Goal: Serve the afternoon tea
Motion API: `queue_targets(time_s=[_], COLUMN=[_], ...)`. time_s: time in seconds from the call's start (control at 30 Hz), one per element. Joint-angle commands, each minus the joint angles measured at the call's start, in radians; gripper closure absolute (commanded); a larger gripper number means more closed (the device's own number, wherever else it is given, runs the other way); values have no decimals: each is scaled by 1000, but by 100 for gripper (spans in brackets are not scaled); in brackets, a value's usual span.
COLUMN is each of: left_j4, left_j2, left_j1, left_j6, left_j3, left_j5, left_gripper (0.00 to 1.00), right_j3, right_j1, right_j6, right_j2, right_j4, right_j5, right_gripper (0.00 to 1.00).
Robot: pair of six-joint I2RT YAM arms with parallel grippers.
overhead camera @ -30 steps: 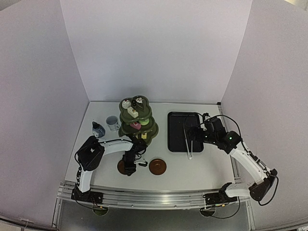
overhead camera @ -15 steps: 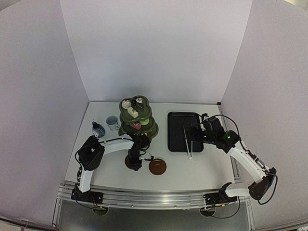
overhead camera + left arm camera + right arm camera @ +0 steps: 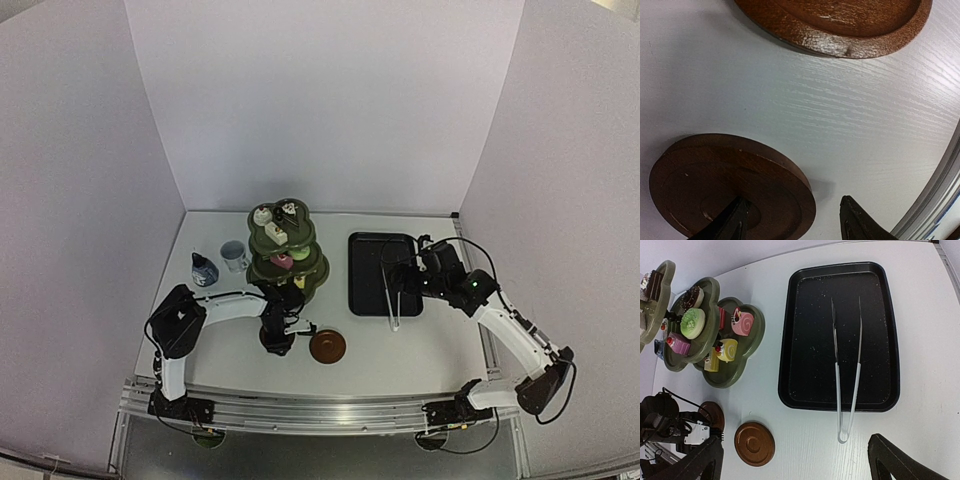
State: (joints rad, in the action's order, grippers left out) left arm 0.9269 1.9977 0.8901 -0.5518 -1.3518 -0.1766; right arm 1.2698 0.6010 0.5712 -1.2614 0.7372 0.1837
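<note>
The dark green three-tier stand (image 3: 287, 250) holds small cakes and doughnuts (image 3: 692, 322) at the table's middle back. A white cup (image 3: 233, 255) and a small blue cup (image 3: 204, 269) stand to its left. One brown coaster (image 3: 328, 346) lies in front of the stand, and a second coaster (image 3: 740, 185) lies close to its left. My left gripper (image 3: 795, 225) is open low over that second coaster: one finger rests on its centre, the other is off its rim above the table. My right gripper (image 3: 800, 467) is wide open and empty, hovering above the tray's near edge.
A black rectangular tray (image 3: 810, 340) lies right of the stand with metal tongs (image 3: 847, 390) on it, their handle end reaching over its near rim. The table's metal front rail (image 3: 940, 200) runs just beyond the left gripper. White walls enclose three sides.
My left gripper slid the left coaster rightward, close to the other coaster, then stayed almost still. The right arm has barely moved.
</note>
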Motion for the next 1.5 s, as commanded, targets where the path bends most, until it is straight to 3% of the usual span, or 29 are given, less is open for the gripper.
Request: queue_targets(time_s=[0.0, 0.8, 1.47], left_j4=[29, 37, 39], left_j2=[37, -51, -92], left_j1=[9, 9, 8], left_j6=[-3, 0, 4], left_j3=[82, 206, 209], left_j5=[-95, -74, -50], left_gripper=[37, 36, 34], right_j3=[46, 58, 61], right_j1=[4, 4, 3], right_j6=[-15, -24, -22], right_j2=[-10, -27, -24], right_j4=[10, 10, 11], right_j5=[3, -2, -10], right_gripper=[2, 2, 2])
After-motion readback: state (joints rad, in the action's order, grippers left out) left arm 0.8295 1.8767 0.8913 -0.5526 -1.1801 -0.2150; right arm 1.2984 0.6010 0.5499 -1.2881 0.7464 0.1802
